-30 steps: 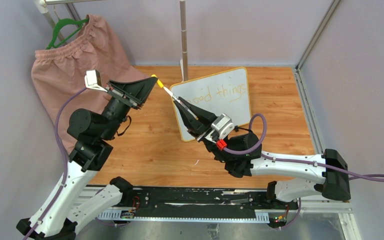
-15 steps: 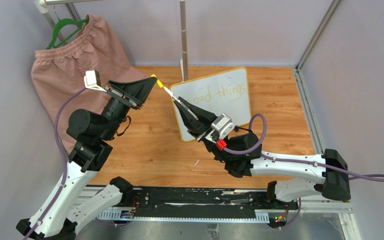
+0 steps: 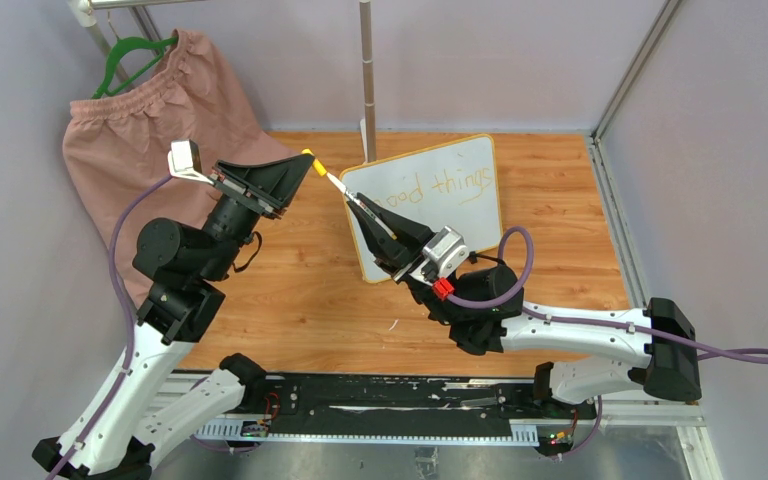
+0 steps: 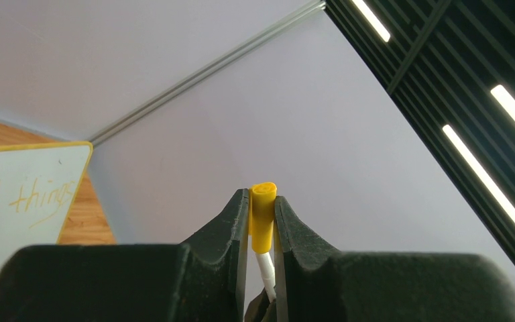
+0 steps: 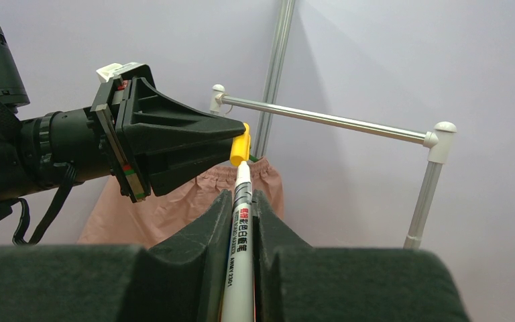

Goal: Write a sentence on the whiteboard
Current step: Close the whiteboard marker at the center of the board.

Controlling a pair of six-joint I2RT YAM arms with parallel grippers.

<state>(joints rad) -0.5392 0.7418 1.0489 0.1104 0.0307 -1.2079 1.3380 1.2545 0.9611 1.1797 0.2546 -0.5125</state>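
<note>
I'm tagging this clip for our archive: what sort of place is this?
Most likely a robot test cell in a lab: a left arm and right arm bolted to a rail, plain panel walls in metal framing, and staged props, a whiteboard and a hung pink garment.

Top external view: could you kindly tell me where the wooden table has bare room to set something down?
The table is bare between the whiteboard and the right wall rail, and near the front between the left arm and right arm. It is also bare beside the whiteboard's left corner, well below where the left pincer grips the yellow cap and the right pincer the marker.
</note>
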